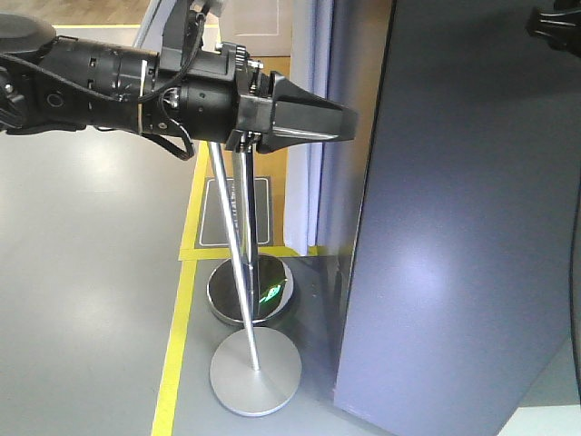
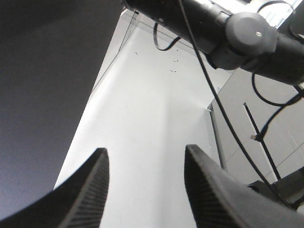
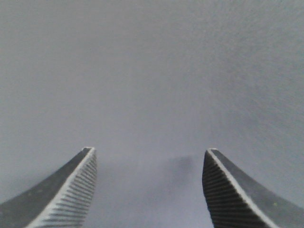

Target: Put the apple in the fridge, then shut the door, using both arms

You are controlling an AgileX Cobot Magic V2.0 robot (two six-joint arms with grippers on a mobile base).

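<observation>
Front view: left gripper (image 1: 349, 124) on a black arm reaches in from 9 o'clock toward the dark grey fridge (image 1: 463, 227), tip just short of the panel edge. From this side I can't tell how far apart its fingers stand; left wrist view shows them spread wide w/ nothing between, ribbed fingertips (image 2: 92, 190) at 6 o'clock. Behind them in that view: white surface, dark panel at 9 o'clock, another arm w/ cables across 1 o'clock. Right gripper (image 3: 149, 190) also wide open, empty, facing a plain grey surface. Apple not visible in any view. Two metal stands w/ round bases (image 1: 255, 371) sit at 6 o'clock on the floor, just beside the fridge, near yellow floor tape (image 1: 186, 300).
</observation>
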